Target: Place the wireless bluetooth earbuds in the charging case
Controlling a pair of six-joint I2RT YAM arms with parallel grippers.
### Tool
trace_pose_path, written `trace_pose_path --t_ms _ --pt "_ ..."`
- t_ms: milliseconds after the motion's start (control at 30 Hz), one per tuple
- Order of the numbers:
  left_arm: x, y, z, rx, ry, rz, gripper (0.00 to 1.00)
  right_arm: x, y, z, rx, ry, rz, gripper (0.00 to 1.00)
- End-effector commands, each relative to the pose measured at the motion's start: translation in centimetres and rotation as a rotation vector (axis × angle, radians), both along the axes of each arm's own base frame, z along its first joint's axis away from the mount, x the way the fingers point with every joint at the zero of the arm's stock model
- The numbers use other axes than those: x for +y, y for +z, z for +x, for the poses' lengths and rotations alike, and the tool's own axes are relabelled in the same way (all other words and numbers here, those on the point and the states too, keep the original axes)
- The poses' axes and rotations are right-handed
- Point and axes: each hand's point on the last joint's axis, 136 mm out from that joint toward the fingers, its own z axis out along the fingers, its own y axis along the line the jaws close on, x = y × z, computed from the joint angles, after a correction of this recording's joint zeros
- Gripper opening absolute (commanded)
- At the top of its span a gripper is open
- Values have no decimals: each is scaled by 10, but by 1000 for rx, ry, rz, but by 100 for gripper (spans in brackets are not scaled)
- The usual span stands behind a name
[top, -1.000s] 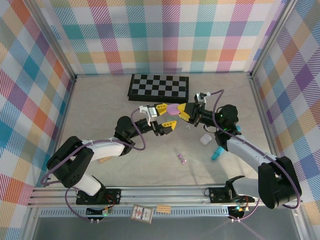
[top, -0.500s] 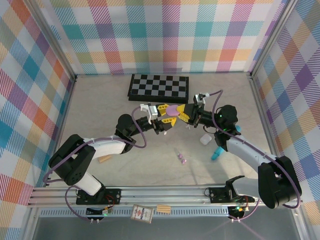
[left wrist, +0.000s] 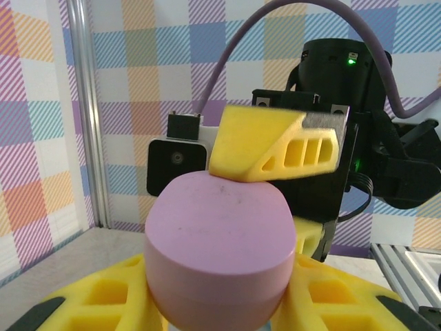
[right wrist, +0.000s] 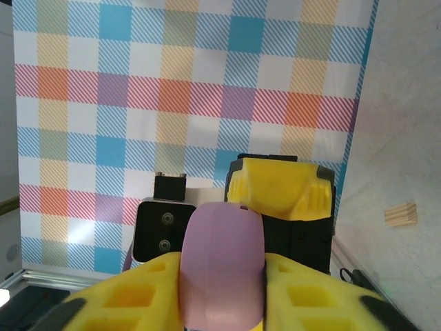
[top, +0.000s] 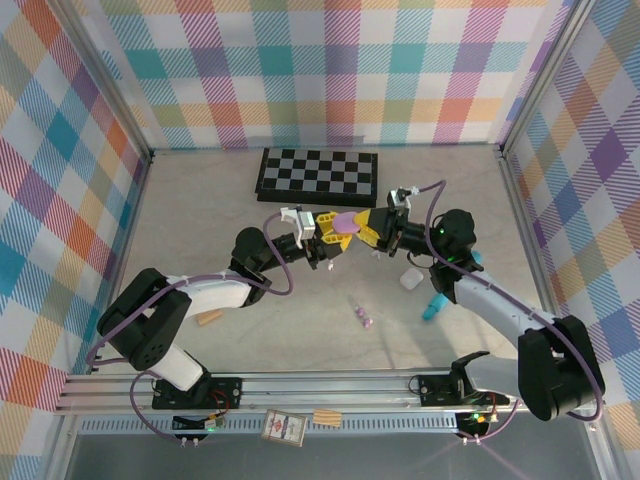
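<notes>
The charging case (top: 343, 220) is a pink pebble-shaped box, lid closed, held in the air between the two arms. My left gripper (top: 334, 233) is shut on it from the left; its yellow fingers (left wrist: 331, 289) press both flanks of the case (left wrist: 217, 241). My right gripper (top: 357, 226) meets it from the right, and its fingers (right wrist: 310, 289) lie against both sides of the case (right wrist: 222, 262). Two tiny pink-purple earbuds (top: 362, 318) lie on the table in front, apart from both grippers.
A folded chessboard (top: 318, 172) lies at the back. A small white object (top: 410, 278) and a teal stick (top: 432, 305) sit under the right arm. A tan block (top: 208, 318) lies near the left arm. Plaid walls enclose three sides.
My left gripper has stayed at the case and closed its fingers round it. The right arm has stayed almost in place, still at the case.
</notes>
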Motion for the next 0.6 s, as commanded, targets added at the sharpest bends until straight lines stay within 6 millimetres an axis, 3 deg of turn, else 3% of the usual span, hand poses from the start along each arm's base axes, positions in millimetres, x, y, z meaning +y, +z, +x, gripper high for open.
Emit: trace_pose_path --t_ms 0,167,300,467,567 --pt "0 23 -8 -81 -32 -45 28 -2 8 -2 -79 -27 -37 53" --pt "5 11 -9 -54 -33 -15 27 -18 4 -5 -196 -130 -286 72" --pt "9 -12 -13 -14 -32 66 28 -33 12 -20 -476 -150 -557 78" --pt "12 -32 -24 33 -63 142 28 -18 26 -53 -820 40 -696 84" --pt "12 -43 -35 67 -115 173 28 -2 15 -71 -1065 193 -833 90"
